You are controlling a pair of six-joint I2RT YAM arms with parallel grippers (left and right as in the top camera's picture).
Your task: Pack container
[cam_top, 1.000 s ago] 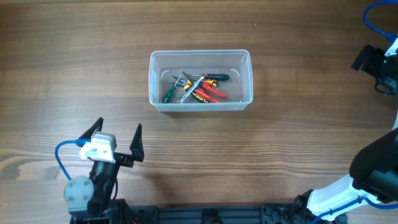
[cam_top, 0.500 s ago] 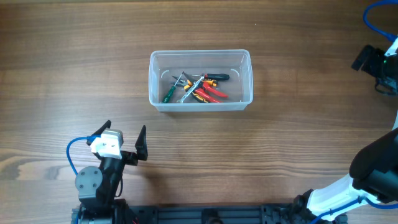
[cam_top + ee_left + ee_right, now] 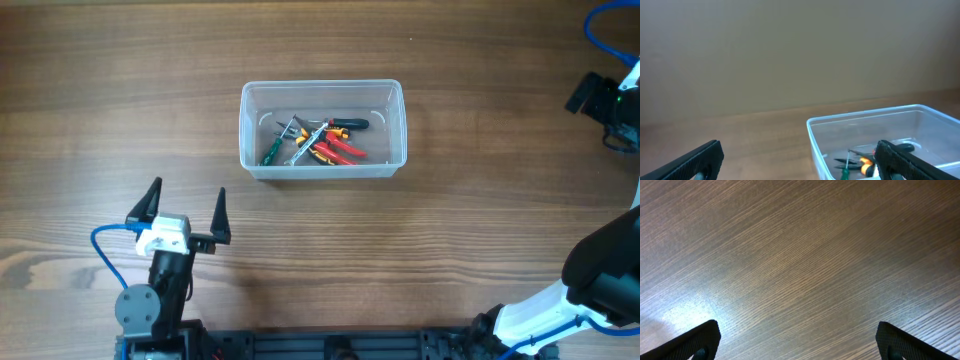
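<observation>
From overhead: container at mid desk, hand tools heaped inside, seemingly packed; left pincer spread wide, well apart from it, gripping nothing, moving. From left wrist: looks toward the container's near corner. From right wrist: right pincer apart too, above bare wood.

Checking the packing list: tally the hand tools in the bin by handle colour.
green handle: 1
red handles: 1
black handle: 1
orange-yellow handles: 1
silver wrench: 1
Total: 5 visible; they overlap in the container, so more may hide.
</observation>
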